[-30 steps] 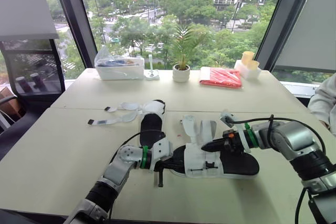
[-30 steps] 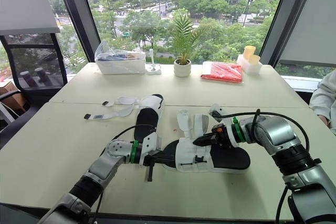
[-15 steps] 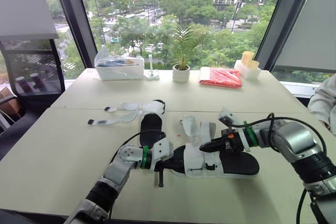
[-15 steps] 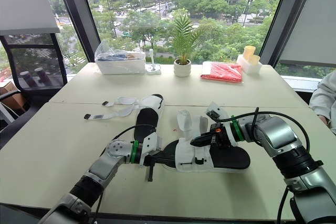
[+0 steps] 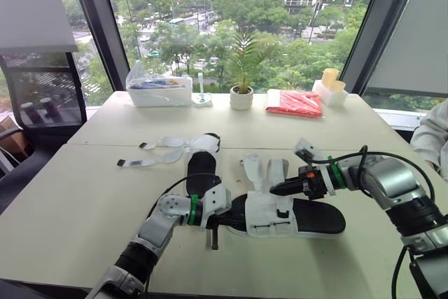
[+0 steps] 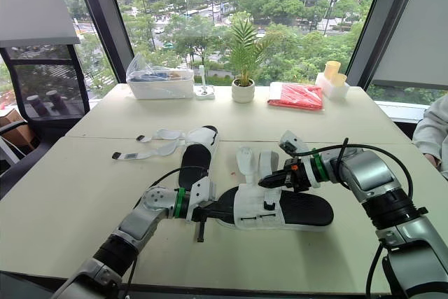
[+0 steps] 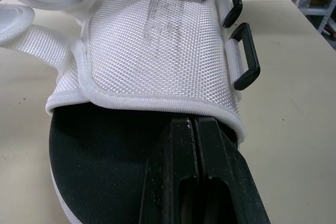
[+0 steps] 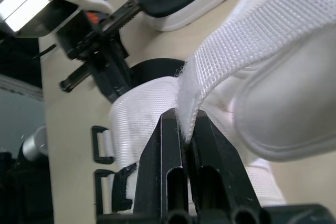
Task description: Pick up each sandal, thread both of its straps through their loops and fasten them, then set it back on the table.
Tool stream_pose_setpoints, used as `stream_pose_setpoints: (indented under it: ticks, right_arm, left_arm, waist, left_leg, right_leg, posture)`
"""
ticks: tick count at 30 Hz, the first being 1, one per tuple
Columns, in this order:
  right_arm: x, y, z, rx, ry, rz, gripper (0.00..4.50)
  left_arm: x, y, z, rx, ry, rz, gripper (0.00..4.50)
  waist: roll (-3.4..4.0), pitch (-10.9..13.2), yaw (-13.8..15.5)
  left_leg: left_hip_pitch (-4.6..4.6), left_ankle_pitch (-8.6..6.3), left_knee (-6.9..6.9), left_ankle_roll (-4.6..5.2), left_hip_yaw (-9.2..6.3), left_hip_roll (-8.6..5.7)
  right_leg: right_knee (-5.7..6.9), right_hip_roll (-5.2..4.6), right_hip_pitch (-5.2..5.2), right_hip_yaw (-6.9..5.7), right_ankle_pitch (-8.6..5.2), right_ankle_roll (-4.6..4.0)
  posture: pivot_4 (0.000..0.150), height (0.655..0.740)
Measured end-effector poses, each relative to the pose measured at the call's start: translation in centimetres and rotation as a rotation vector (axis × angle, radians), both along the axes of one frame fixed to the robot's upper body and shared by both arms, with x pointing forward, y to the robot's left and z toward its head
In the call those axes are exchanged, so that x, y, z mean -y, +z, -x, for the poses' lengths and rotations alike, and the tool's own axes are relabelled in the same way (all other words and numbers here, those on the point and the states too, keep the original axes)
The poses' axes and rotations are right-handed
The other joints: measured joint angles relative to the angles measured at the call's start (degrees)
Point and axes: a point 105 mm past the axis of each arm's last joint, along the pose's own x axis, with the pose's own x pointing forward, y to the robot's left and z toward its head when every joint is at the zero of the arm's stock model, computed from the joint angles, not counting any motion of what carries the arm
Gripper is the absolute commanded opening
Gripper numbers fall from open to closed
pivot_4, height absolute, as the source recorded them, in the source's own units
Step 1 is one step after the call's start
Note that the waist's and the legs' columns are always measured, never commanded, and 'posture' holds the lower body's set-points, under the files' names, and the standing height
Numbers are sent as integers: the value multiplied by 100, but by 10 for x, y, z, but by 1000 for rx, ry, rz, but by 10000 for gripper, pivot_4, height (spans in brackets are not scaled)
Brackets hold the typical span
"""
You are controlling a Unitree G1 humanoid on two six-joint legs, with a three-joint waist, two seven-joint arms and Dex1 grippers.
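L gripper (image 5: 227,220) resting on sandal's insole, R gripper (image 5: 274,189) pinching its strap (image 8: 239,38).

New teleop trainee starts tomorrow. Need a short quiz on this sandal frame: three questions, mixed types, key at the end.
1. True or false: the right gripper is shut on a white strap of the near sandal.
2. What is the left gripper resting on? A) a black loop B) the near sandal's sole C) a cable
3. Fill in (fastened or loose): the far sandal's straps lie ___ on the table.

Key: 1 true; 2 B; 3 loose.
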Motion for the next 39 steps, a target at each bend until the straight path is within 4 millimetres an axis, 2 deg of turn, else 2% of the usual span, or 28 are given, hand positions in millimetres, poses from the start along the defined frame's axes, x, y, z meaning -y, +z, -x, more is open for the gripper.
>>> stream_pose_setpoints:
  ticks: [5,22,39]
  right_arm:
    - [-7,0,8,-4,33,-2,387]
    - [-8,-13,19,2,42,22,387]
    - [3,-17,20,16,-180,31,387]
  left_arm:
    - [1,0,0,0,1,3,0]
    - [2,1,-1,2,10,9,0]
    - [2,0,0,-1,8,12,0]
  waist:
    - [0,0,2]
    - [0,0,-3]
    - [0,0,3]
  left_leg:
    - [0,0,0,0,0,0]
    - [2,0,0,0,-1,0]
    - [2,0,1,0,0,0]
  right_leg:
    - [0,0,0,0,0,0]
    - [2,1,0,0,0,0]
    - [5,0,1,2,0,0]
  posture:
    - [1500,7374]
    - [1500,7374]
    - [1500,7374]
